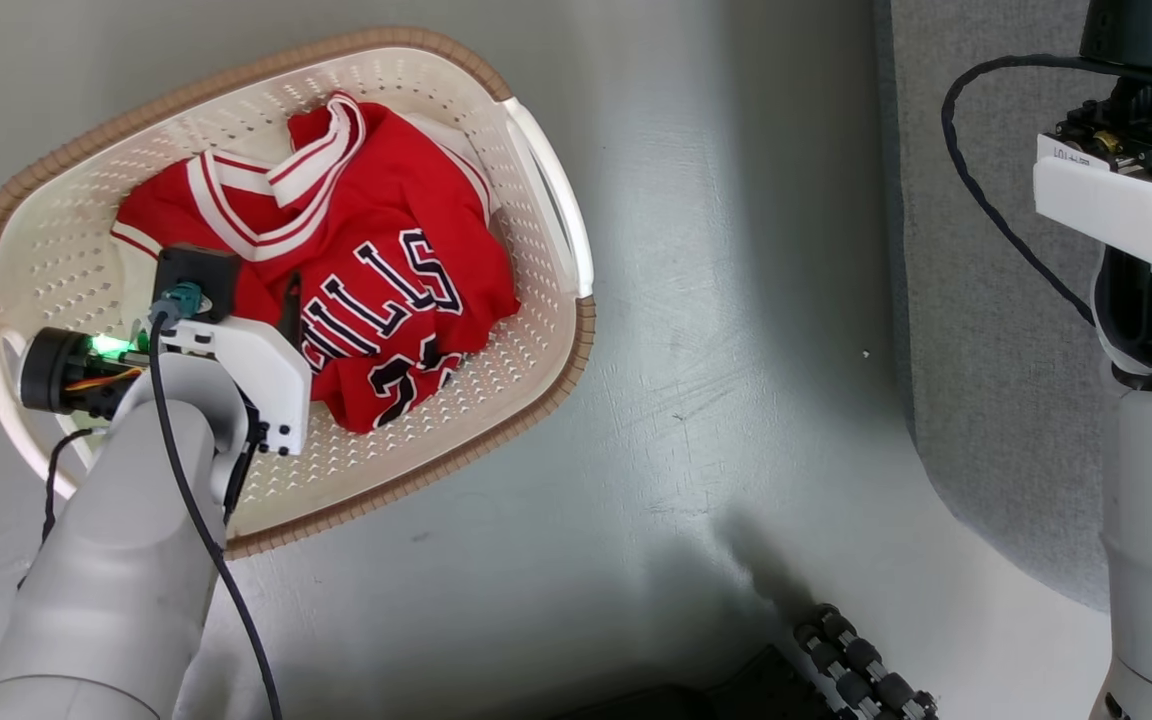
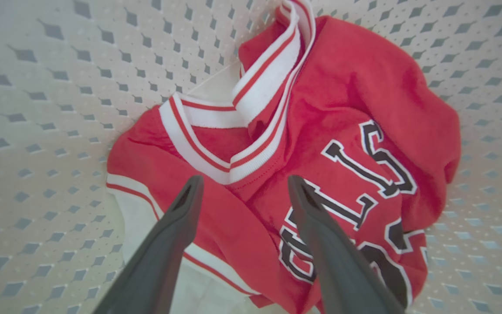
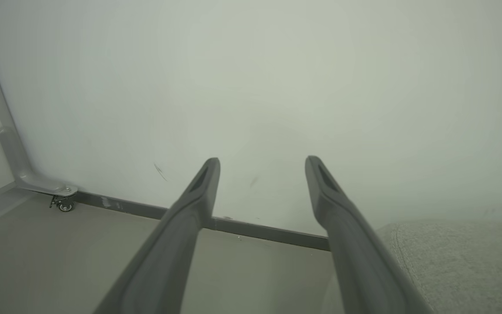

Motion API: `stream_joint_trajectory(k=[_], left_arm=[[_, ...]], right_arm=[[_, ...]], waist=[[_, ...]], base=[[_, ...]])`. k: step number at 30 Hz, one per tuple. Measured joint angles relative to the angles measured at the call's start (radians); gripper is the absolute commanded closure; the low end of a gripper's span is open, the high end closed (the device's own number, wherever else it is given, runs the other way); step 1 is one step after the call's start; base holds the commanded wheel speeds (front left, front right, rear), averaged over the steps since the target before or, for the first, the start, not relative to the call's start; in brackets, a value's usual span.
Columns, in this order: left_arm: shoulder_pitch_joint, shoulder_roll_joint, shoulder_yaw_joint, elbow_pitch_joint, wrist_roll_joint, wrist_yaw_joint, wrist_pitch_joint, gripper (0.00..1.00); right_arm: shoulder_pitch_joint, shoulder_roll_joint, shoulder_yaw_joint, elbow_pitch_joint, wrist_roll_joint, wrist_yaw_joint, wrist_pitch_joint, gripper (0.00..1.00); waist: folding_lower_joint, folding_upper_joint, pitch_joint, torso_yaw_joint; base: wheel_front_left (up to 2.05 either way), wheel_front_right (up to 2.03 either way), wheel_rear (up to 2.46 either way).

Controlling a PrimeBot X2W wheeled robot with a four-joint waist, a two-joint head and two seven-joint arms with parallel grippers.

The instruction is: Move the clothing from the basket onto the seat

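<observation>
On the grey floor [image 1: 736, 420] at the robot's left sits the basket [image 1: 536, 340]: cream, perforated, brown woven-look rim, upright. Inside it, wholly within the walls, lies the clothing [image 1: 376, 260], bunched. Uppermost is a red jersey [image 2: 342, 87] with white-and-red striped collar trim [image 2: 251, 87] toward the far side. Part of the "BULLS" lettering and part of a black number can be read in the head view. Some white fabric shows under the jersey's edge in the left wrist view; you cannot tell what it belongs to. Your left claw [image 2: 243, 185] is down inside the basket over the jersey, fingers [image 2: 181, 218] apart, nothing between them. The tips straddle the red cloth just below the V of the collar trim; whether they touch the fabric cannot be told from these angles. The head view hides most of that claw behind its white wrist housing [image 1: 256, 370], with a green lamp [image 1: 106, 345] lit beside it. Your right claw [image 3: 262, 163] is held up well apart from the basket, fingers spread and empty, pointing at a pale wall [image 3: 277, 87] with a dark baseboard [image 3: 137, 208]. At the robot's right is the seat [image 1: 996, 380], grey fabric with a rounded corner, well apart from the basket, floor between them. Its edge also shows low in the right wrist view, beside the right claw's right-hand finger.
</observation>
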Motion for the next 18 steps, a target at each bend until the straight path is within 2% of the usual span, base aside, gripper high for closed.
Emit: stream_joint_trajectory(k=[18], left_arm=[[-0.049,0.013,-0.023,0.057,0.038,0.061,0.062,0.00]], right_arm=[[-0.002,0.005,0.022,0.015,0.017,0.000,-0.017,0.00]], waist=[[0.0000,0.0000,0.041,-0.036]], base=[[0.00,0.00,0.00]])
